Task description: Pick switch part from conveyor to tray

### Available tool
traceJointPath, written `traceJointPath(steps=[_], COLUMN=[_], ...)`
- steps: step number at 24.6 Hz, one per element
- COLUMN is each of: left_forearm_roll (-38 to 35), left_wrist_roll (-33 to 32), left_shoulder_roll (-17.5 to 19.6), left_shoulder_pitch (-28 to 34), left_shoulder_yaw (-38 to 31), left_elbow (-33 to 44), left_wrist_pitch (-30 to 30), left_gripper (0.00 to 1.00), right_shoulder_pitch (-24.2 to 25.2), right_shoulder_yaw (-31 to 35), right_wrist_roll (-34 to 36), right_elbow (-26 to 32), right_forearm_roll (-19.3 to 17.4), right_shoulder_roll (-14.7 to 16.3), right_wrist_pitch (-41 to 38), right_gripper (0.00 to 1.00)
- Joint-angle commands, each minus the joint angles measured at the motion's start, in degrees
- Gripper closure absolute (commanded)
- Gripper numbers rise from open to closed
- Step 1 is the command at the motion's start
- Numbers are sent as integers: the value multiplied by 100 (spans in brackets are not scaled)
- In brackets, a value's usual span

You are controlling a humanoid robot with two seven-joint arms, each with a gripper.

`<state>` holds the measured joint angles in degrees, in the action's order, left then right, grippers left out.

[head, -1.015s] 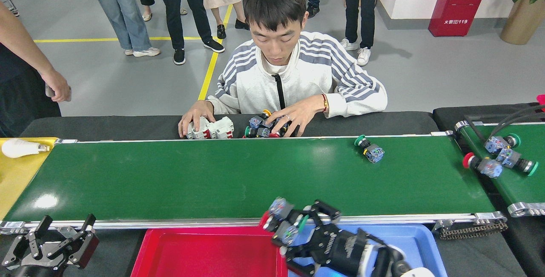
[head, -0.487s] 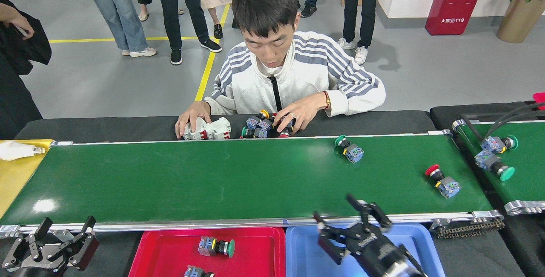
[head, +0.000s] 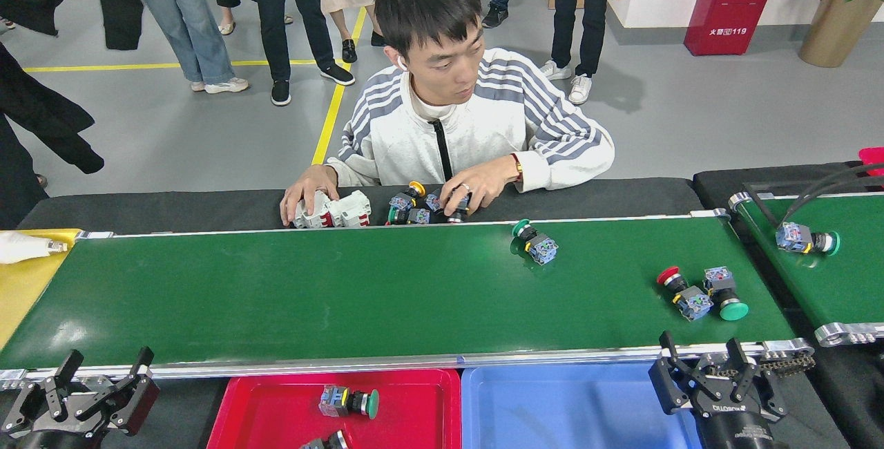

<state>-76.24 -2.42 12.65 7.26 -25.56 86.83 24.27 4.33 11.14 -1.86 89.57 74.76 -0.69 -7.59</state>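
Head view shows the right gripper (head: 711, 366) at the lower right of the frame, its fingers (head: 668, 351) spread wide and holding nothing, poised at the near rail of the conveyor (head: 311, 290). Just above it on the belt lie two switch parts touching each other: a red-capped switch (head: 682, 291) and a green-capped switch (head: 724, 294). Another green switch (head: 533, 242) rests further up, near the far rail. Low left, the left gripper (head: 97, 383) also stands open and empty. Two parts sit in the red tray (head: 276, 414) (one cut by the frame edge); the blue tray (head: 552, 407) looks bare. I judge this the reach for a pick: the right gripper must go forward and down over one of the pair without knocking its neighbour.
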Motion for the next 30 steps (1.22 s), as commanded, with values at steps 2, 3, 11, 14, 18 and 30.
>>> traceJointPath(steps=[2, 3, 11, 14, 18, 30], left_forearm_roll=[13, 13, 4, -5, -5, -5], left_wrist_roll=[22, 22, 22, 22, 22, 22], left_shoulder_roll=[70, 70, 88, 79, 62, 35], left_shoulder_pitch=[-40, -40, -58, -66, -49, -75], left_shoulder_yaw=[-37, -37, -28, -20, 16, 24], left_elbow=[62, 62, 44, 53, 62, 88], left_wrist_pitch=[-10, -10, -10, -10, -10, -10], left_gripper=[0, 0, 0, 0, 0, 0], right_shoulder_pitch=[-222, -266, -943, -1294, -1470, -1092], right_shoulder_yaw=[-24, -42, -877, -1096, -1369, -2292], right_wrist_roll=[-51, -69, -201, -218, -262, -210], right_elbow=[-106, -168, -853, -1240, -1460, -467], right_forearm_roll=[91, 144, 258, 258, 258, 214], right_shoulder_roll=[148, 174, 262, 271, 367, 658], right_wrist_pitch=[21, 38, 689, 856, 926, -718], right_gripper=[0, 0, 0, 1, 49, 98])
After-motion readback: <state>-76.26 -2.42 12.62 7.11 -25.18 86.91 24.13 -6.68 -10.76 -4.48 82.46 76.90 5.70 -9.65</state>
